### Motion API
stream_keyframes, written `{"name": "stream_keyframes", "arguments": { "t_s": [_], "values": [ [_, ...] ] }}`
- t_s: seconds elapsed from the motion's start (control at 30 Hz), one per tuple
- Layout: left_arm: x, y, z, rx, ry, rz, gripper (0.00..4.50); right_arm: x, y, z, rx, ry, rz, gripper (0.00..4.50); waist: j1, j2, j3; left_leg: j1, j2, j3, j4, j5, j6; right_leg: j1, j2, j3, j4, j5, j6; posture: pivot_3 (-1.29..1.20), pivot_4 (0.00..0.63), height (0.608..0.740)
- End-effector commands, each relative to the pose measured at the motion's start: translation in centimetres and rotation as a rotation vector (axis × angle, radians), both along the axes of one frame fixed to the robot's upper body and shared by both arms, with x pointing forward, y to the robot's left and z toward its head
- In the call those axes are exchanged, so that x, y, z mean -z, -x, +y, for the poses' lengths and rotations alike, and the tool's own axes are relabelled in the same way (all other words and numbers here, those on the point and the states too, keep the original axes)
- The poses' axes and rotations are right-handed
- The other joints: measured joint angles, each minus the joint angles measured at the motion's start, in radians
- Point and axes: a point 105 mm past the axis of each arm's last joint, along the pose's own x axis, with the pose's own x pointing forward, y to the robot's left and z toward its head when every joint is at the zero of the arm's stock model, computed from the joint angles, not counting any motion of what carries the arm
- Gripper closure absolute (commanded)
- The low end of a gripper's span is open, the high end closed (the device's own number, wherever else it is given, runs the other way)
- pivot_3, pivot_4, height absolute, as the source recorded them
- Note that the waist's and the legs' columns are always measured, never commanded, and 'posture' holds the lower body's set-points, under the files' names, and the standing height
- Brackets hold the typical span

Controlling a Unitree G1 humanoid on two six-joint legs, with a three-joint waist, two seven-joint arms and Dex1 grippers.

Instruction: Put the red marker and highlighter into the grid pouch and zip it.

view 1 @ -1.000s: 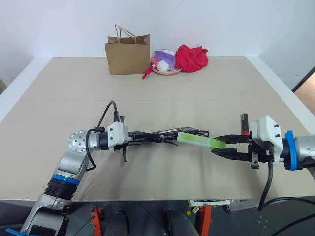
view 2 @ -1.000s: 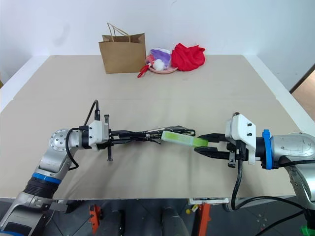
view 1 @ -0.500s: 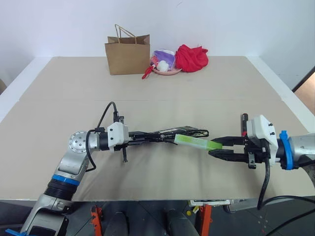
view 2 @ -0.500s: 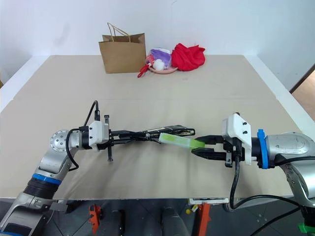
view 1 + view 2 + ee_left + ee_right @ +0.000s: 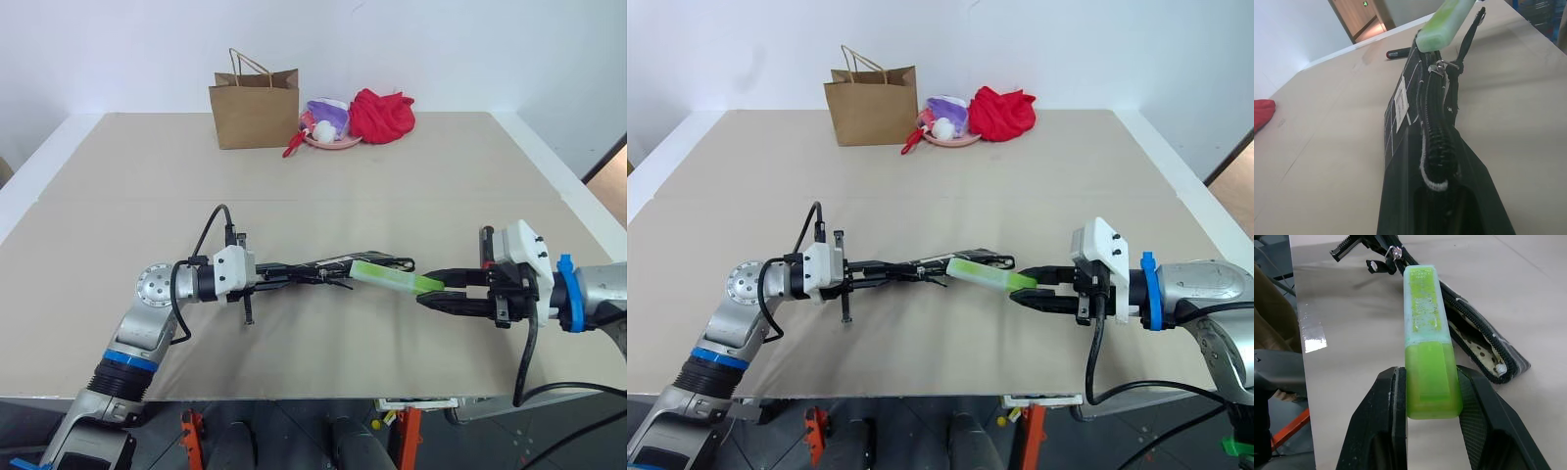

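Head view: your left gripper (image 5: 294,275), mid-left, is clamped on the grid pouch (image 5: 348,264) at frame centre; your right gripper (image 5: 438,291), mid-right, pinches the highlighter (image 5: 396,280). The red marker (image 5: 486,246) lies just behind it.

Left wrist: pouch edge-on, zipper up.

Right wrist: highlighter's cap end over the pouch (mouth gaping).

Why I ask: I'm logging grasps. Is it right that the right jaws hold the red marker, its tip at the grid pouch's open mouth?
No. The right wrist view shows the right gripper holding the highlighter, tip at the grid pouch.
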Motion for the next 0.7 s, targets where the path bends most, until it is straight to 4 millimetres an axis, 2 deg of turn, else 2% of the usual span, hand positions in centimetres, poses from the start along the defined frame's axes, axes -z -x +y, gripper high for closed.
{"name": "stream_keyframes", "arguments": {
  "t_s": [0.03, 0.53, 0.7],
  "values": [
    [-1.1, 0.4, -0.3, 0.016, 0.016, -0.055, 4.5, -0.4, 0.1, -0.3, 0.0, 0.02, -0.01, 3.45, 0.0, 0.0, 0.0, 0.0, 0.0, 0.0, 0.0, 0.0, 0.0, 0.0, 0.0, 0.0, 0.0, 0.0, 0.0, 0.0, 0.15, 0.74],
    [-1.0, 0.5, -0.3, 0.017, 0.012, -0.058, 4.5, -0.4, 0.1, -1.0, 0.026, 0.011, 0.019, 3.45, 0.0, 0.0, 0.0, 0.0, 0.0, 0.0, 0.0, 0.0, 0.0, 0.0, 0.0, 0.0, 0.0, 0.0, 0.0, 0.0, 0.15, 0.74],
    [-1.0, 0.6, -0.5, 0.024, 0.011, -0.062, 4.5, -1.3, -0.1, -0.2, 0.045, -0.06, 0.069, 3.45, -0.001, 0.0, 0.0, 0.0, 0.0, 0.0, 0.0, 0.0, 0.0, 0.0, 0.0, 0.0, 0.0, 0.001, 0.0, 0.0, 0.15, 0.74]
  ]
}}
